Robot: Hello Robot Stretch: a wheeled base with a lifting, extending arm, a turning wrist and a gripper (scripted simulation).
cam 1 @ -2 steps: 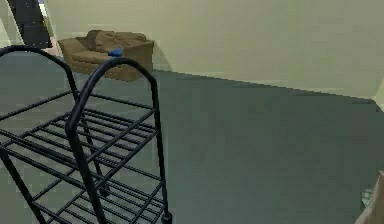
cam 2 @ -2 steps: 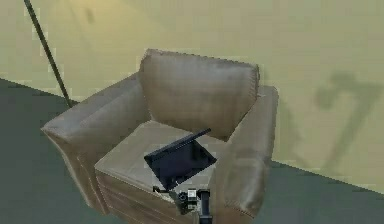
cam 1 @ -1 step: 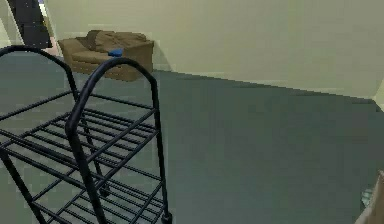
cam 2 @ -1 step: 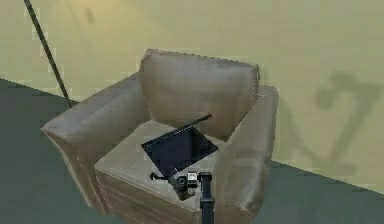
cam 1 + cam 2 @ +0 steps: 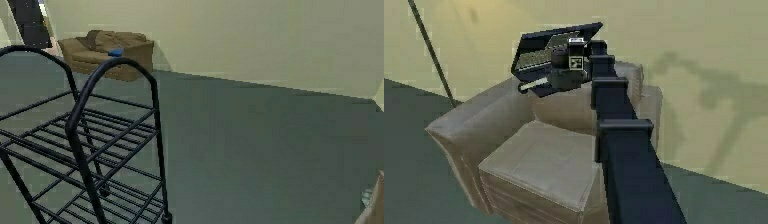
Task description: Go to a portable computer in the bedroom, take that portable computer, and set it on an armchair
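Observation:
A dark laptop (image 5: pixel 544 43), its lid raised, hangs at the far end of my arm (image 5: pixel 619 140), above the seat and in front of the backrest of a beige armchair (image 5: pixel 534 160). It sits clear of the cushions, so my gripper (image 5: pixel 539 82) holds the laptop. The armchair stands against a cream wall, with its seat cushion bare below the laptop.
A black wire cart (image 5: pixel 85 140) stands close at the forward view's left. Farther off, a brown sofa chair (image 5: pixel 105 52) with a small blue thing (image 5: pixel 116 52) on it sits by the wall, beside a dark doorway (image 5: pixel 28 22). Grey carpet (image 5: pixel 260 140) lies open ahead. A thin dark pole (image 5: pixel 434 55) rises left of the armchair.

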